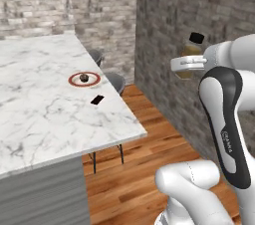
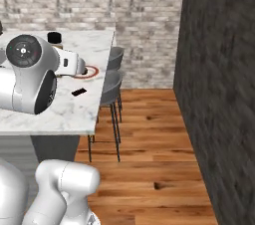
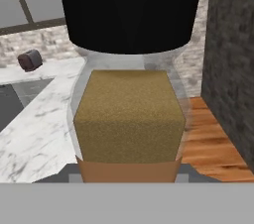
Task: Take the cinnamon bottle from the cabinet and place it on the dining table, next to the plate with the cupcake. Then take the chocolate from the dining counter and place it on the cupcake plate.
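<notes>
Cinnamon bottle [image 1: 191, 55], small and slim, clear glass over amber-brown powder, orange-tan label, black cap: carried in mid-air at upper right of the left base view, in front of the dark brick wall [image 1: 169, 35], well apart from the desk. Sits upright between the fingers of the pincer [image 1: 185, 63], cap poking above the white hand, body partly hidden behind it. Pincer gripping, its fingers held well apart by the bottle's body.

Same bottle seen very close in the hand view [image 3: 130, 114], black cap across the top, brown contents mid-frame, label strip at the bottom edge.

White, grey-veined marble desk [image 1: 35, 104] spread over the left half of the left base view, on a grey panelled base. Small round plate [image 1: 84, 79] with white centre and red-brown rim lying near the desk's right edge, mid-frame; tiny dark brown cupcake [image 1: 84, 77] resting at its centre. Flat dark rectangular chocolate bar [image 1: 97, 100] lying on the marble just below and right of the plate, close but not touching.

From the right base view: chocolate [image 2: 78, 91] at left of centre, plate [image 2: 91, 71] partly hidden behind the white arm. Grey stools [image 2: 112, 82] tucked along the desk's right edge over the wooden floor [image 2: 149, 134].
</notes>
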{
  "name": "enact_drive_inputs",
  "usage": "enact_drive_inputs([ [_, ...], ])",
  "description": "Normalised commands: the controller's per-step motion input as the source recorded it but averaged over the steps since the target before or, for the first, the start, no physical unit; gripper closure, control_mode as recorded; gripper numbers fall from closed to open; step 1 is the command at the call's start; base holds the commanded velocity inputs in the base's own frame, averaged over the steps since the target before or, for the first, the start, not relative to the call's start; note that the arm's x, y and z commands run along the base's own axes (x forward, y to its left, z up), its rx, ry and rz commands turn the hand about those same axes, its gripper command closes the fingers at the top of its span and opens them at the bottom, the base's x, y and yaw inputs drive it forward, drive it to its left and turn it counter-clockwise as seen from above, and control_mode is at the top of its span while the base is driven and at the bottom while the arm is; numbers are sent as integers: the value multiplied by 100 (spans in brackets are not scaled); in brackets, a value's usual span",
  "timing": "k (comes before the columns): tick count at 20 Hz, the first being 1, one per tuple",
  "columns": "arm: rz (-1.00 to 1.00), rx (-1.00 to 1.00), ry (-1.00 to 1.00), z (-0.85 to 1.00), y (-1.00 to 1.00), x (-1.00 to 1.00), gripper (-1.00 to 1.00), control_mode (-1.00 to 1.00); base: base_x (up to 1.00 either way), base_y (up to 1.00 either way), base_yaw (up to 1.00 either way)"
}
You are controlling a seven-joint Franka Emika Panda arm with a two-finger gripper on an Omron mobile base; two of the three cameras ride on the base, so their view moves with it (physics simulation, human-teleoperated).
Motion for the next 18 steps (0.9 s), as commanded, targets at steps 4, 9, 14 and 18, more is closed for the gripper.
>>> enact_drive_inputs([
  [4, 0, 0, 0, 0, 0, 0, 100, 100, 44, -51, 18],
  [9, 0, 0, 0, 0, 0, 0, 100, 100, 39, -53, 18],
  [14, 0, 0, 0, 0, 0, 0, 100, 100, 39, -50, 23],
  [18, 0, 0, 0, 0, 0, 0, 100, 100, 40, -48, 25],
])
